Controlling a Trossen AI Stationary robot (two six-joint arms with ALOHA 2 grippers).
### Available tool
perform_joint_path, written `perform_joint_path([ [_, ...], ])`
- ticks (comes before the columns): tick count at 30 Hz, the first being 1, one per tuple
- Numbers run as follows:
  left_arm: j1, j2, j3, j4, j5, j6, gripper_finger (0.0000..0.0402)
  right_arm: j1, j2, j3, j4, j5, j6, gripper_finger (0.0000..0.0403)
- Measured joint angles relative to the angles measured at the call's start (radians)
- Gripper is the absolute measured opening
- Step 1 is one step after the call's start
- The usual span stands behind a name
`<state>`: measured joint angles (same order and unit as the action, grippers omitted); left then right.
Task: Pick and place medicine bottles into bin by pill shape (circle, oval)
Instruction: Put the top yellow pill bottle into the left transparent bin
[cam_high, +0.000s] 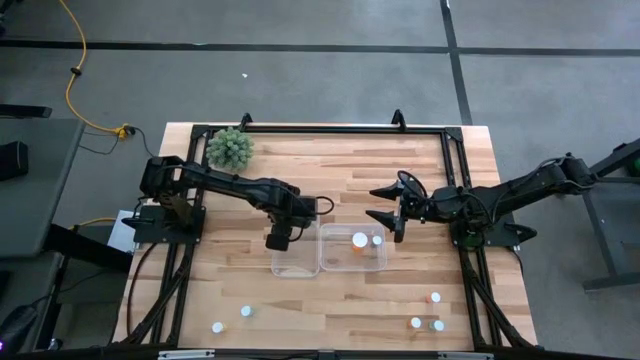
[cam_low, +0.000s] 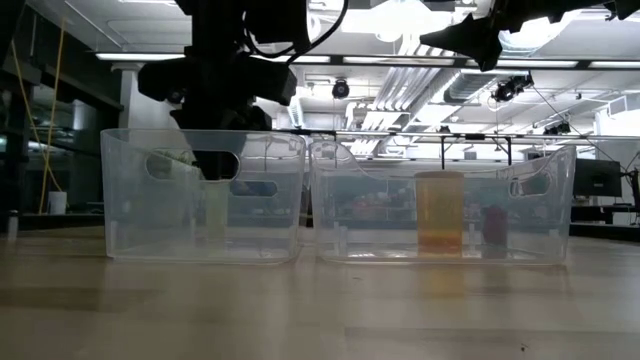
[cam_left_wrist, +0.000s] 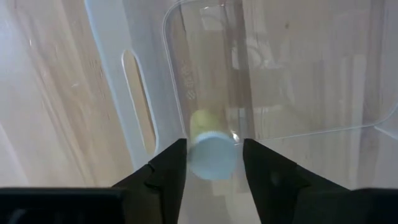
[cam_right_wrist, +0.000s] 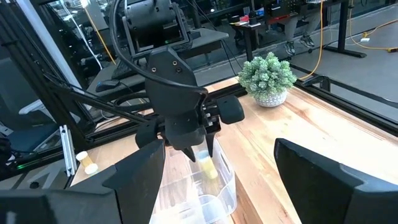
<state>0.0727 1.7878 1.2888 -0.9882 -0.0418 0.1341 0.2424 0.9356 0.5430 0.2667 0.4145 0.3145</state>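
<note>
Wooden table (cam_high: 330, 300) below both arms, two clear bins side by side on it: left bin (cam_low: 205, 195) directly under the left gripper (cam_left_wrist: 213, 163), right bin (cam_low: 440, 205) just beyond the right gripper (cam_high: 392, 212) and already holding an orange bottle (cam_low: 440, 212) with a smaller one beside it. Left gripper reaching down into the left bin, a pale yellow bottle (cam_left_wrist: 210, 146) with a white cap sitting between the fingers (cam_left_wrist: 165, 171) — jaws close on either side of the cap, though whether gripping or just let go cannot be told. Right gripper spread wide and empty, hovering over the table beside the right bin. More white-capped bottles (cam_high: 245, 311) well away from both sets of fingers, along the table's near edge. Risk from here: bottle tipping or rolling if freed off-upright, or dragged back up on a finger pad if the jaws part too little — also a finger catching the bin wall on the way out. No label or writing legible anywhere.
</note>
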Motion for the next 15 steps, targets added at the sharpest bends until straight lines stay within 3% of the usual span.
perform_joint_path([
  [15, 0.000, -0.005, 0.024, -0.006, 0.021, -0.044, 0.0200, 0.000, 0.000, 0.000, 0.000, 0.000, 0.000, 0.0293],
])
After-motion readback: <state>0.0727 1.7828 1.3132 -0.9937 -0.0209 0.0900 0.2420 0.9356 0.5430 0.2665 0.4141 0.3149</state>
